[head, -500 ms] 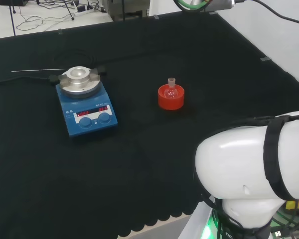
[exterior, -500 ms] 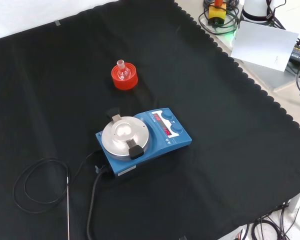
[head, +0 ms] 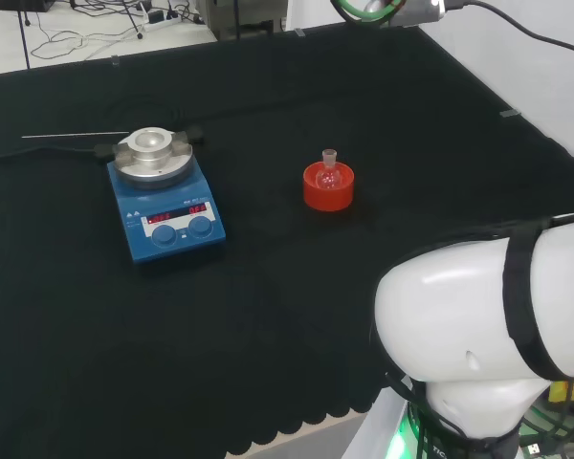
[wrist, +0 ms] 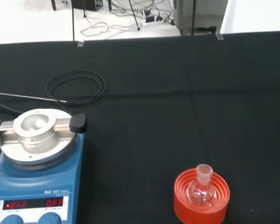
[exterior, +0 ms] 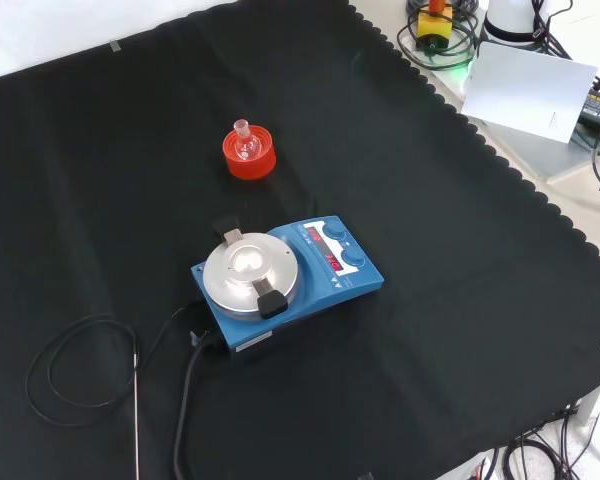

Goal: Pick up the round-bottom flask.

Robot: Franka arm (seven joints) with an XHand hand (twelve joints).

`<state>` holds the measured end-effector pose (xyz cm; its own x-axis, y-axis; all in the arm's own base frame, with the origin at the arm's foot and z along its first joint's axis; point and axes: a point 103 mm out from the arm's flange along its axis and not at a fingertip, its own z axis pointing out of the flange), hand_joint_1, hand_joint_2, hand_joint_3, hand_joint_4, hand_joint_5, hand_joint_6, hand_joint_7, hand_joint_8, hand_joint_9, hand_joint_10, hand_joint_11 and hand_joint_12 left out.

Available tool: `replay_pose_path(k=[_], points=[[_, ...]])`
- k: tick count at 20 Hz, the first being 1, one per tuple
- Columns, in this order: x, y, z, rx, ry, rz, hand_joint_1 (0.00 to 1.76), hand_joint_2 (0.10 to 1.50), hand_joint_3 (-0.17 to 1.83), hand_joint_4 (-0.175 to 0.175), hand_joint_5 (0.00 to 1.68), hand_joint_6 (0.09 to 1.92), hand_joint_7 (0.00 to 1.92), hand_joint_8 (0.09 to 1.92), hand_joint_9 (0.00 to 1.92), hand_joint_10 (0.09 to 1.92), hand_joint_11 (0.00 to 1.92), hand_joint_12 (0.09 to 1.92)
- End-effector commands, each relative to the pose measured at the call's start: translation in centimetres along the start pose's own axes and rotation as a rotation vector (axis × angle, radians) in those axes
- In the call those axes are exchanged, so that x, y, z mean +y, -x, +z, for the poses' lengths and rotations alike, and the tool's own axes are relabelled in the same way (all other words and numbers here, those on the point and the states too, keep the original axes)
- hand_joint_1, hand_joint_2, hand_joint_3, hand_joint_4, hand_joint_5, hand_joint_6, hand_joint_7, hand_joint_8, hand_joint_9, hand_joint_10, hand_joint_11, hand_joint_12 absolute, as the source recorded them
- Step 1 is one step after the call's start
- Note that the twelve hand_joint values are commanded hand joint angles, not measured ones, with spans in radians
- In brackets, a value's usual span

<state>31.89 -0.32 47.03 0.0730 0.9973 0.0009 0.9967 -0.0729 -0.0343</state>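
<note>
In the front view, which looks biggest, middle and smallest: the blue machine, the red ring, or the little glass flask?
Largest to smallest in the front view:
1. The blue machine
2. The red ring
3. The glass flask, which sits upright in the red ring and is plainly smaller than it

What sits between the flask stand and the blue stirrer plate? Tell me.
Nothing: bare black cloth separates the red ribbed stand, which holds the round-bottom flask, from the blue stirrer plate in the front view.
</note>
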Motion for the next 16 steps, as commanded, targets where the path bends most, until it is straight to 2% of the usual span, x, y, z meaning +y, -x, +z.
replay_pose_path(k=[1,9,12,16], points=[[-0.3,1.0,-0.1,-0.014,0.015,0.027,0.16,1.25,0.36,0.005,0.4,0.21,0.1,0.57,0.25,0.66,0.05,1.37],[2.1,4.3,3.9,0.03,-0.035,0.084,0.21,1.24,0.33,0.001,0.4,0.21,0.11,0.57,0.26,0.66,0.07,1.37],[4.2,5.6,5.8,0.029,-0.061,0.1,0.23,1.23,0.32,0.0,0.4,0.21,0.11,0.57,0.27,0.66,0.07,1.37],[7.4,7.1,8.3,0.049,-0.064,0.101,0.27,1.21,0.32,-0.003,0.41,0.2,0.12,0.57,0.27,0.66,0.08,1.38]])
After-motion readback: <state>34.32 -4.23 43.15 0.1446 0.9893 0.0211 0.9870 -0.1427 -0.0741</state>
